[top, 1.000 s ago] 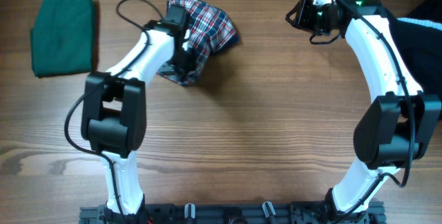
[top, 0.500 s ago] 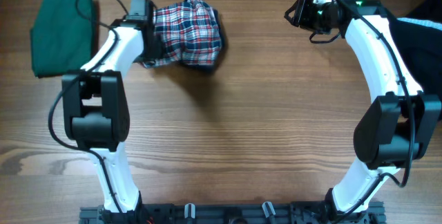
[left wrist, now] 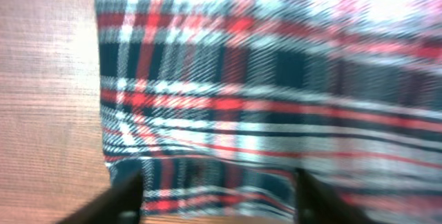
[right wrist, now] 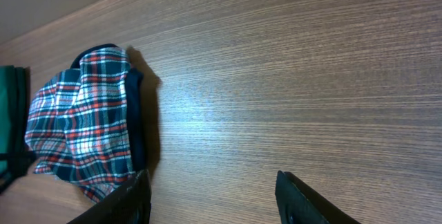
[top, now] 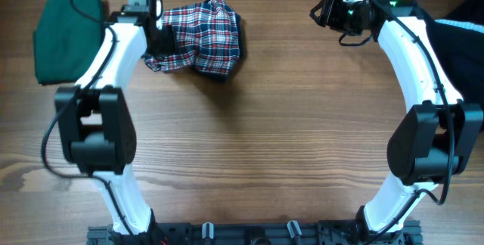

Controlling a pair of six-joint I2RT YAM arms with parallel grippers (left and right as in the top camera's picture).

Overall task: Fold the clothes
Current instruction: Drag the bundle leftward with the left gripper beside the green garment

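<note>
The plaid dress [top: 203, 37] lies bunched in a folded bundle at the table's back left; the right wrist view shows its navy trim edge [right wrist: 83, 131]. My left gripper [top: 159, 42] is at the bundle's left edge. In the left wrist view its two dark fingers [left wrist: 128, 198] stand wide apart over the blurred plaid cloth [left wrist: 262, 92], open [left wrist: 219, 200] and not pinching it. A dark-green garment [top: 68, 37] lies folded just left of that arm. A black garment [top: 463, 37] lies at the right edge. My right gripper [top: 327, 12] hovers open [right wrist: 214, 203] over bare wood.
The wooden table [top: 257, 139] stretches bare in front of both arms. The left arm's white links [top: 113, 56] run between the green garment and the plaid bundle. The green garment's edge [right wrist: 8, 113] shows at the far left of the right wrist view.
The left arm has carried the plaid bundle leftward towards the green garment and opened its jaws, letting go. The right arm has stayed put, its jaws a little wider.
</note>
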